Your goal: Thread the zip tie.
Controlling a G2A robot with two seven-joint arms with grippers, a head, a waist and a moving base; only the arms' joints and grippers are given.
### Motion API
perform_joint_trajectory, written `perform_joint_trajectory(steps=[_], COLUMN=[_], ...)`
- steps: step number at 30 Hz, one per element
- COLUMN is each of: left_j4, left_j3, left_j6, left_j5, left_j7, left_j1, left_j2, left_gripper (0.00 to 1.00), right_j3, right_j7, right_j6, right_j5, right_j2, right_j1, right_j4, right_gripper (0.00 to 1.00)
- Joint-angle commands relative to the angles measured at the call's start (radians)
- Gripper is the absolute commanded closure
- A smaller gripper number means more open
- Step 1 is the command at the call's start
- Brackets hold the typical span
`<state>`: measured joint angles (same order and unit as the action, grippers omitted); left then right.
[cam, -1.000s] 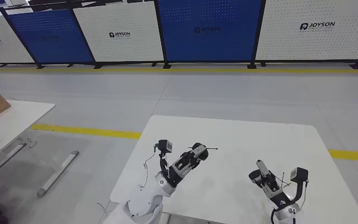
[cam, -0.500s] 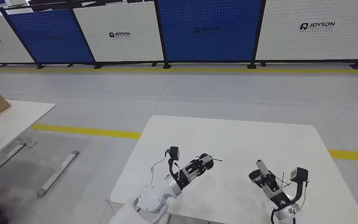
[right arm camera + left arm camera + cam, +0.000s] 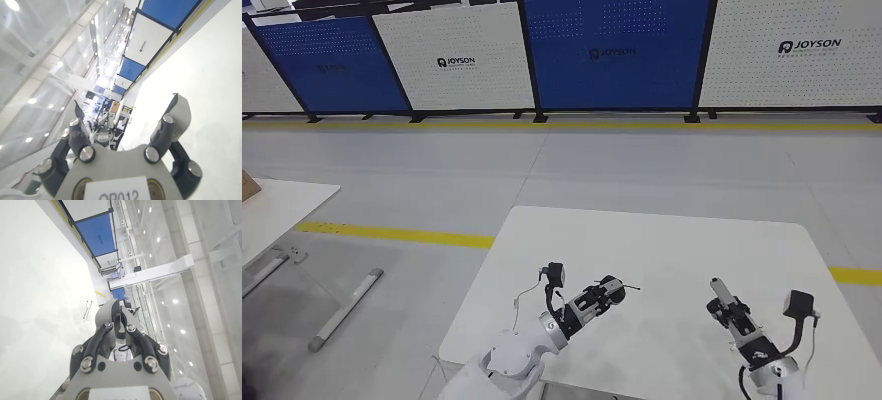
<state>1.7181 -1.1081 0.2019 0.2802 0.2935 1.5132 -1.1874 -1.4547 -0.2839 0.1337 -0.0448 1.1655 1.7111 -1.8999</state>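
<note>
One thin zip tie (image 3: pixel 630 288), mostly hidden inside pinched left tool (image 3: pixel 120 310)

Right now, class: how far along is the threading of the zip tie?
Done: the left gripper has its jaws shut on a zip tie, held above the table. In hand: the right gripper, jaws open and empty, stands apart from it. Left: the threading itself; no loop shows.
</note>
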Motion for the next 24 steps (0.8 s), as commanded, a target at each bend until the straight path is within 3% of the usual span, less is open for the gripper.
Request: perform_joint_trajectory(steps=[1, 4, 7, 19, 22, 24], left_j4=[0.000, 0.000, 0.000, 0.000, 0.000, 0.000], left_j3=[0.000, 0.000, 0.000, 0.000, 0.000, 0.000], left_j6=[0.000, 0.000, 0.000, 0.000, 0.000, 0.000], left_j5=[0.000, 0.000, 0.000, 0.000, 0.000, 0.000], left_j7=[0.000, 0.000, 0.000, 0.000, 0.000, 0.000], left_j1=[0.000, 0.000, 0.000, 0.000, 0.000, 0.000], left_j2=[0.000, 0.000, 0.000, 0.000, 0.000, 0.000], left_gripper=[1.00, 1.00, 1.00, 1.00, 1.00, 1.00], right_j3=[-0.053, -0.110, -0.135, -0.133, -0.159, -0.190], right_j7=[-0.058, -0.157, -0.212, -0.219, -0.404, -0.474], right_j6=[-0.050, -0.159, -0.251, -0.247, -0.229, -0.235], right_j5=[-0.016, -0.095, -0.095, -0.110, -0.141, -0.172], right_j2=[-0.008, -0.021, -0.026, -0.027, -0.042, -0.052], right_j1=[0.021, 0.031, -0.005, -0.008, -0.058, -0.091], right_j4=[-0.048, -0.088, -0.073, -0.069, -0.046, -0.033], right_gripper=[0.00, 0.00, 0.00, 0.00, 0.00, 0.00])
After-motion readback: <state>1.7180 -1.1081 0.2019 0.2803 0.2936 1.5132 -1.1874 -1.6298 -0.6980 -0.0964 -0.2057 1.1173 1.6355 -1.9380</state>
